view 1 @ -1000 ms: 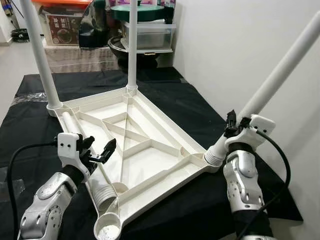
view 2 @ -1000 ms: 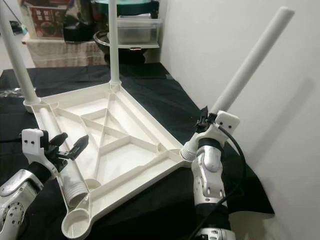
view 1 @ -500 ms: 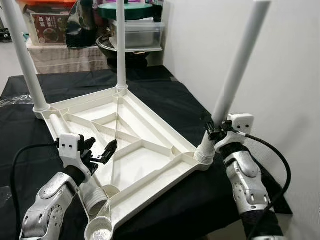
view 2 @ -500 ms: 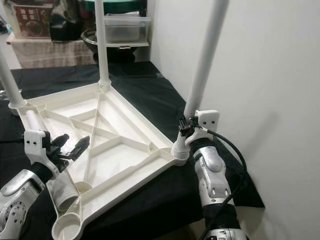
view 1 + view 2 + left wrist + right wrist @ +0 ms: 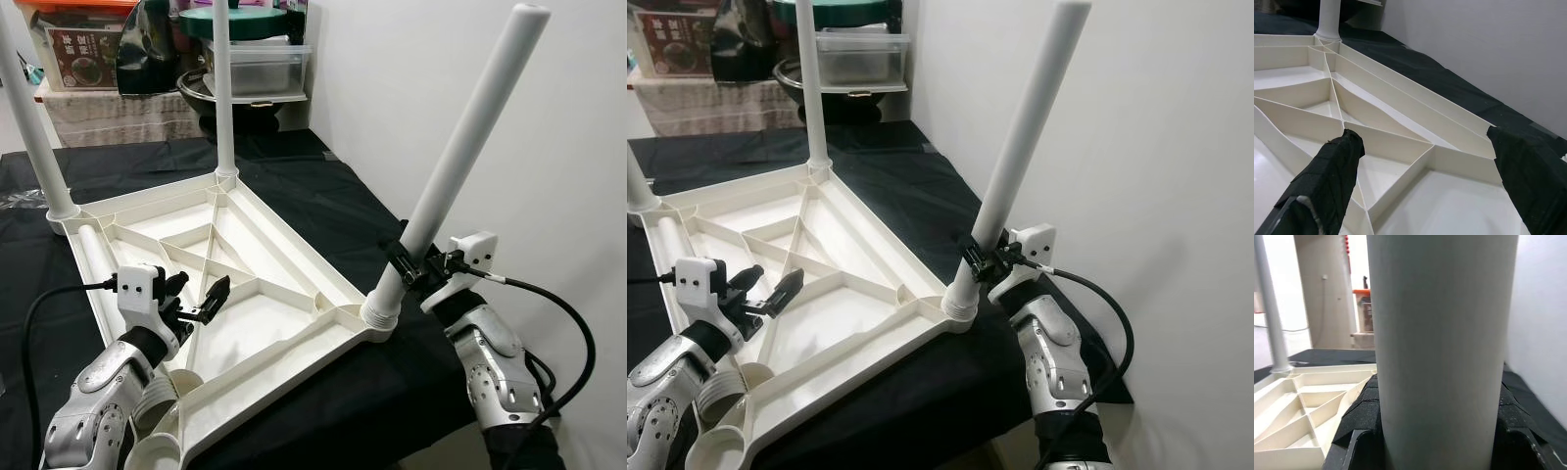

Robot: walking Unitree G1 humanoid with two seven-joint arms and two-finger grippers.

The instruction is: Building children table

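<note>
Your right gripper point(image 5: 411, 266) is clamped on the tilted leg point(image 5: 460, 162) at the upturned tabletop point(image 5: 250, 284) on the black cloth. Bring it upright before you twist it in; your left gripper point(image 5: 196, 299), fingers spread, hovers over the ribs, ready to brace

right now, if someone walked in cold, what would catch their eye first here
Probably the white table top lying upside down on the black cloth, ribs up, with legs rising from its corners. Next, the right gripper clamped on the tilted leg at the corner nearest the wall. The left gripper hovers open over the ribs, beside a loose leg lying inside the frame.
</note>
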